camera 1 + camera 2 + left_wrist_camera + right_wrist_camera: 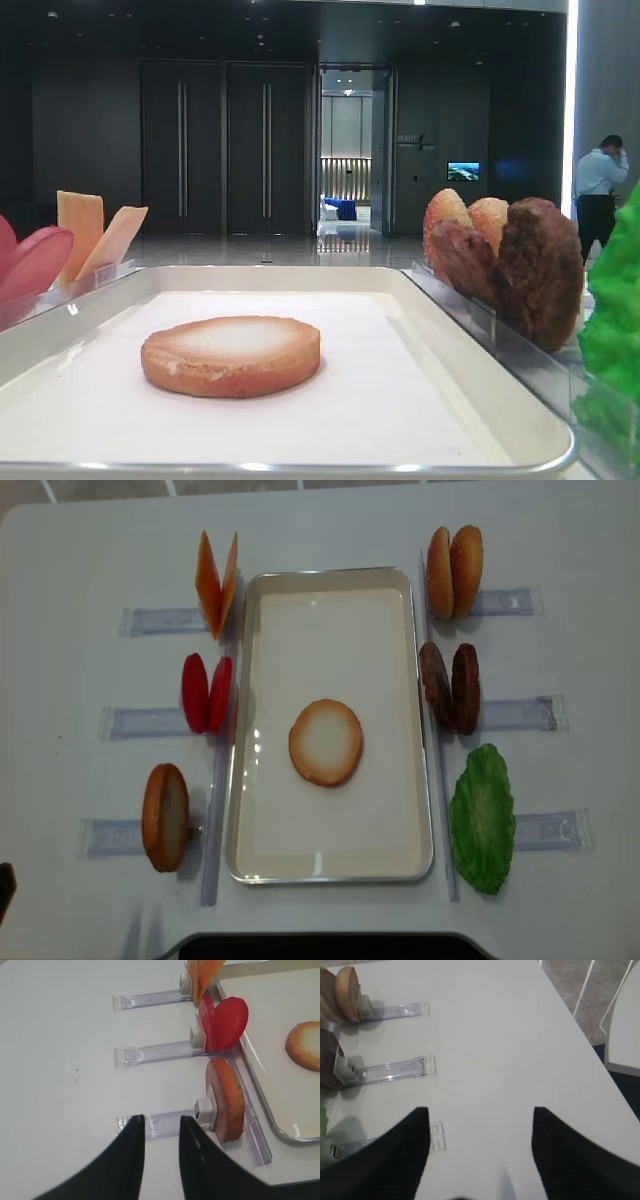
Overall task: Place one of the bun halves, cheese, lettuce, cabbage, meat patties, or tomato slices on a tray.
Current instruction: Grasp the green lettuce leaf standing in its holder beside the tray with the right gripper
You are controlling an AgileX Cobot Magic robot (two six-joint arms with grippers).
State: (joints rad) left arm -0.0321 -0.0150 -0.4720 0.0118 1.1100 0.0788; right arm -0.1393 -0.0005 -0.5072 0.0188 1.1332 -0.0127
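Lying flat mid-tray [247, 720], toasted face up, one bun half [326, 742] is sitting free of both tools. Left gripper [161, 1127] is hovering part-open and empty, an upright bun half [226, 1100] just right of its fingertips. Right gripper [480, 1122] is hanging part-open over bare table [495, 1035], holding nothing.

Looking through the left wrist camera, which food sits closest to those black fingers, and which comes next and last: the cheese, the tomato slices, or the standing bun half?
1. Standing bun half, just right of the fingers.
2. Tomato slices, one holder farther up.
3. Cheese, at the top edge.
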